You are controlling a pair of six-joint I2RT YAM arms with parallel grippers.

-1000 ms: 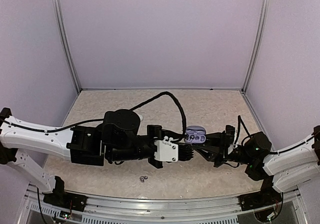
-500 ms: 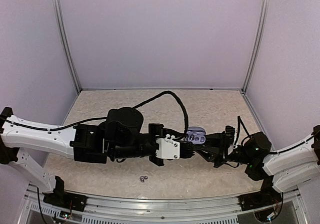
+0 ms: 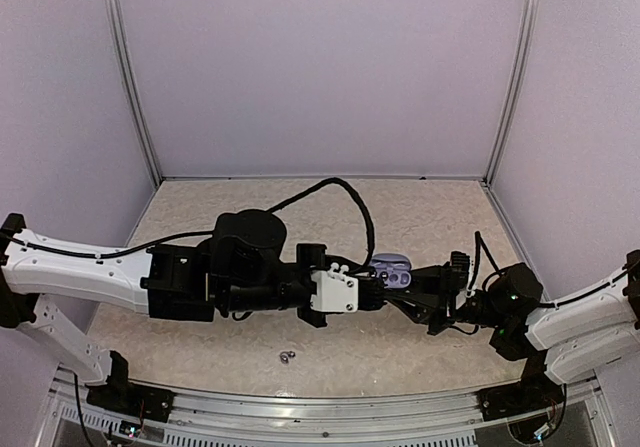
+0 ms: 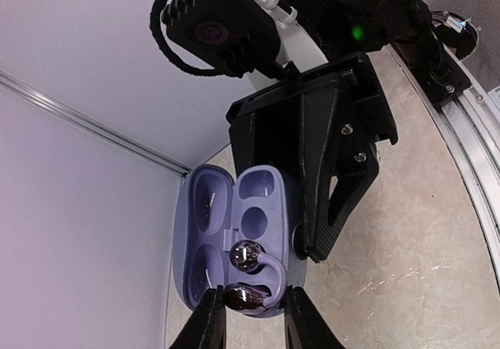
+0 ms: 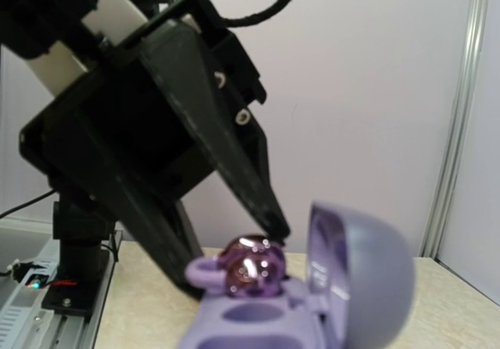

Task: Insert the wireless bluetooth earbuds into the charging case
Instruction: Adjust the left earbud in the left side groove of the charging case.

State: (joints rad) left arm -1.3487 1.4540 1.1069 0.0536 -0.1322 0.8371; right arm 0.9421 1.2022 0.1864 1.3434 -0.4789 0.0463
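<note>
A lab robot test cell: plain pale-lilac wall panels [image 3: 320,67] stand behind and to either side of the jaws, joined by aluminium posts [image 3: 130,77]. Beneath the jaws lies a speckled beige worktop [image 3: 420,207], with an aluminium rail [image 3: 320,407] along its near edge.

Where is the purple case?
In the top view, the open purple case is right of centre, held by the right gripper, with the left gripper beside it.

Earbud [image 4: 246,254] on case [image 4: 205,208], between left fingers [image 4: 209,318]

Purple charging case [image 4: 205,208] open; glossy purple earbud [image 4: 247,255] atop one slot.
</note>
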